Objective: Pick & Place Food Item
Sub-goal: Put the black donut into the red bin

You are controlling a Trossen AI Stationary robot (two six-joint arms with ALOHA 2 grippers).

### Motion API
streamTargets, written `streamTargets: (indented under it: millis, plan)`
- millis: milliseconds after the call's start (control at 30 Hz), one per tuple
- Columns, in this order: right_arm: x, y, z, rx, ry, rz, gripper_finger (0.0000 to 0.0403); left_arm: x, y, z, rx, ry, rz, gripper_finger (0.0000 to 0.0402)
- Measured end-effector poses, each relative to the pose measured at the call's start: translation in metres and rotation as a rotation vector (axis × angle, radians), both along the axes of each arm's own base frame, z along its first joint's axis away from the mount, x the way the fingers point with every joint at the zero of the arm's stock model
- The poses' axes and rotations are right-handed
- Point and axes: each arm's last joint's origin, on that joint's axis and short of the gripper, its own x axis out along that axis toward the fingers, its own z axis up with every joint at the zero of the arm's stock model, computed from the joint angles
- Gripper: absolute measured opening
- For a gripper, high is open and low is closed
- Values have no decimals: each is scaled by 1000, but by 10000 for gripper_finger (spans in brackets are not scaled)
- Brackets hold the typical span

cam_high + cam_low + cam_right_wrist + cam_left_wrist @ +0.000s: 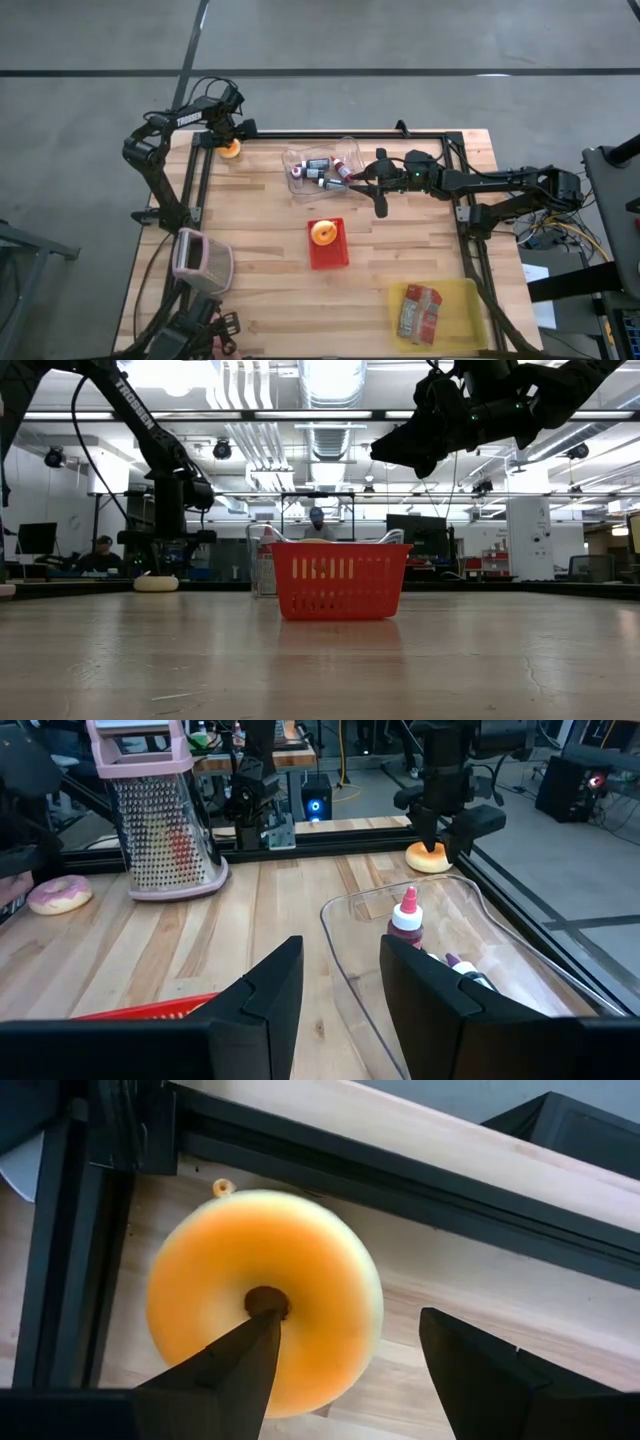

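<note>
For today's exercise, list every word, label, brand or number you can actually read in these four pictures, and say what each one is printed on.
"TROSSEN": white letters on the left arm, readable in the high view and again in the low view.
Labels on the small bottles in the clear tray: too small to read.
Print on the food packet in the yellow tray: too blurred to read.
Nothing else is readable.

A plain orange-yellow doughnut with a small dark hole lies flat on the worktop at its far left corner, just inside the black frame rail. The open left pincer stands over it, one finger across the hole, the other clear of its rim. A second orange doughnut sits in the red basket near the middle of the worktop. A pink-iced doughnut lies flat near the left edge, beside the grater.
</note>
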Motion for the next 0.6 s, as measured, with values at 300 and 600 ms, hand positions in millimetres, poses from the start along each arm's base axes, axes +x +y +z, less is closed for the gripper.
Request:
streamTargets:
  millis: [300,600]
  plan:
    - [0,0,0,1,0,0,130,0,-3,-7,-11,-16,-4,231]
    - [0,0,0,1,0,0,130,0,-5,-10,-29,-41,-2,216]
